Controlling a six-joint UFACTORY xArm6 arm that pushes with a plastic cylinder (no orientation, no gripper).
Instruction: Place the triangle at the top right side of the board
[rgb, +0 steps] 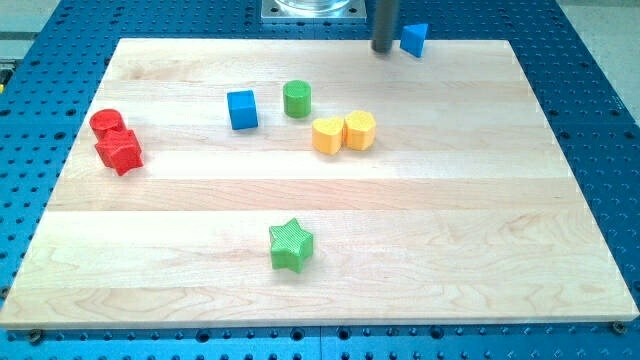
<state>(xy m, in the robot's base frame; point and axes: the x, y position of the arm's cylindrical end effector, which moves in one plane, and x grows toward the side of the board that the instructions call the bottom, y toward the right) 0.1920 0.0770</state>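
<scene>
The blue triangle (414, 39) lies at the view's top edge of the wooden board (480, 200), right of centre. My tip (384, 50) is just to the triangle's left, close beside it; I cannot tell whether it touches. The dark rod rises from there out of the view's top.
A blue cube (242, 109) and a green cylinder (297, 99) sit left of centre. Two yellow blocks (344, 133) touch each other near the middle. A red cylinder (106, 123) and a red star (120, 152) are at the left edge. A green star (291, 245) is near the bottom.
</scene>
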